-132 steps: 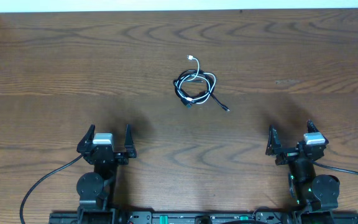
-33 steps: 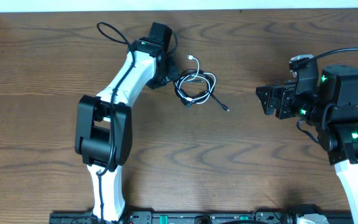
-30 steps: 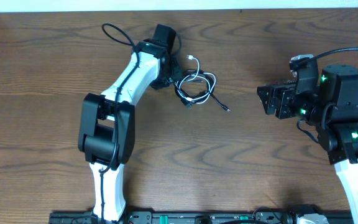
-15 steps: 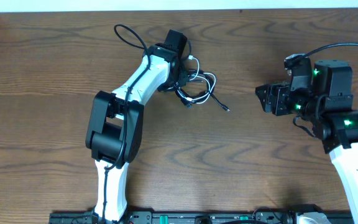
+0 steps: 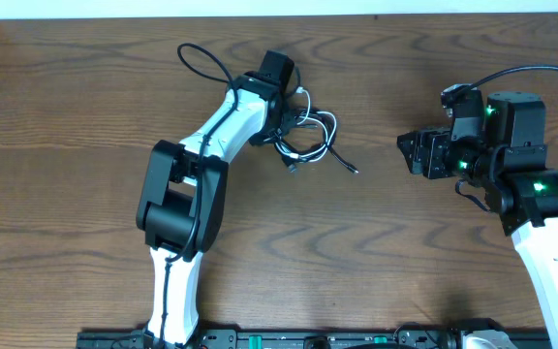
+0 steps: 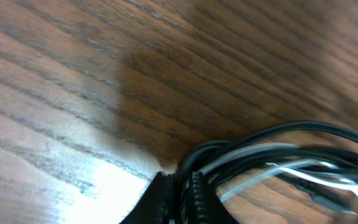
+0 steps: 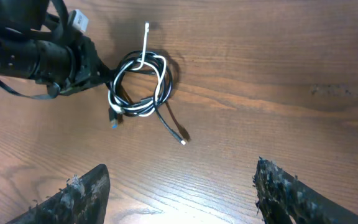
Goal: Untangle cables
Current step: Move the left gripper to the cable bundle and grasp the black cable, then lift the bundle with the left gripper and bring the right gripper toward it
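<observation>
The black cable (image 7: 168,123) and white cable (image 7: 145,43) lie intertwined in one loose coil, plug ends trailing out.

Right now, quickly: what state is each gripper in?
Left gripper: at the tangled thin black and white cables; grip cannot be told.
Right gripper: jaws partly open, holding nothing.

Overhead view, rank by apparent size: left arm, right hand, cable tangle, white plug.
1. left arm, by far.
2-3. cable tangle and right hand look about equal; the hand sits higher, nearer the camera, so unranked.
4. white plug, tiny.
</observation>
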You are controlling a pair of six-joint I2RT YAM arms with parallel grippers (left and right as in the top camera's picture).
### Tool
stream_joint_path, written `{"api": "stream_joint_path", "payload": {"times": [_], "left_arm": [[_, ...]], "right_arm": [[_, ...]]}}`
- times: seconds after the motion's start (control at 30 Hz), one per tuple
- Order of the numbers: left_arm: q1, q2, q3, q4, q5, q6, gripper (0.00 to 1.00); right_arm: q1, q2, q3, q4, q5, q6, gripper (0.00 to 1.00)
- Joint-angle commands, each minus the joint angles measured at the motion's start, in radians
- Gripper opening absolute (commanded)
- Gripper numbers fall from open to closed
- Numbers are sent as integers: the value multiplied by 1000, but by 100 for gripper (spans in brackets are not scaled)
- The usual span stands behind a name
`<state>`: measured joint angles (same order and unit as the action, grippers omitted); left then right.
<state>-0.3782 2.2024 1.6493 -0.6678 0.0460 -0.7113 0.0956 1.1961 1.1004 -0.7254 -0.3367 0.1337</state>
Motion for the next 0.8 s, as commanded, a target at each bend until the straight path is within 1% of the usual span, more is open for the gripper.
{"api": "stream_joint_path", "payload": {"times": [0.0,0.17,0.33,0.4,0.47,0.57,0.67,0.77], "left_arm": [[-5,35,-14,-4,-13,-9,8],[-4,26,-14,-3,-6,-8,8],[1,-102,-13,8,99,129,7],[0,-172,-13,18,156,207,7],[-5,-243,-13,24,217,276,7],[-15,-332,-13,23,256,343,8],[-23,-391,-13,22,323,415,7],[-24,-417,-13,23,417,434,7]], "right_arm": [[-2,2,21,-1,5,11,71],[-2,2,21,1,4,12,71],[-2,2,21,33,-53,20,69],[-2,2,21,53,-72,32,68],[-2,2,21,76,-74,64,66],[-2,2,21,108,-74,124,61],[-2,4,21,140,-74,194,57],[-2,18,21,176,-75,285,52]]}}
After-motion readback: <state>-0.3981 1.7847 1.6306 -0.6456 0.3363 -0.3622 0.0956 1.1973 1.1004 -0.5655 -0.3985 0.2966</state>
